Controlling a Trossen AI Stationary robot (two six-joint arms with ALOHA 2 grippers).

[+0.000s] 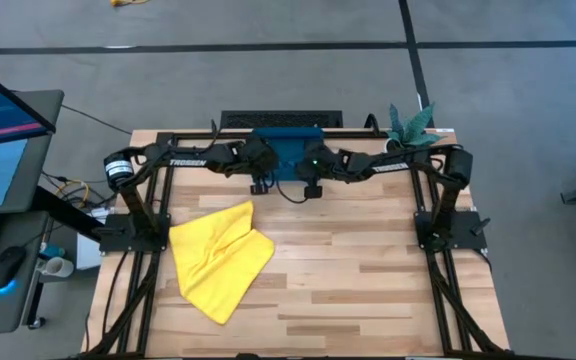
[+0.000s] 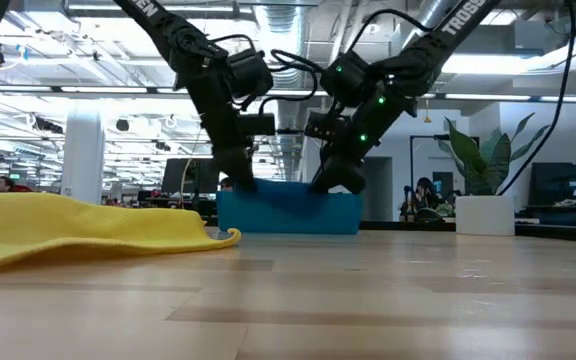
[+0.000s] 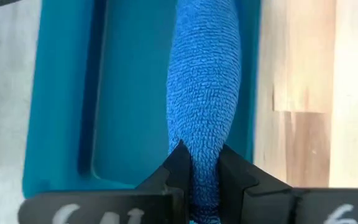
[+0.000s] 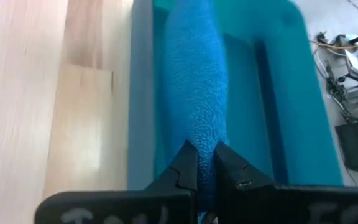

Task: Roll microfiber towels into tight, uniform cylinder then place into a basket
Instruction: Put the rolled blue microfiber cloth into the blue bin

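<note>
While both arms reach over the far edge of the desk, the left fingers pinch one end of the rolled blue towel and the right fingers pinch its other end. This roll lies lengthwise inside the basket, along the wall nearest the desk's middle. Unrolled and rumpled, the yellow towel rests on the desk's left side, well apart from the basket. Near the far right corner stands a potted plant.
</note>
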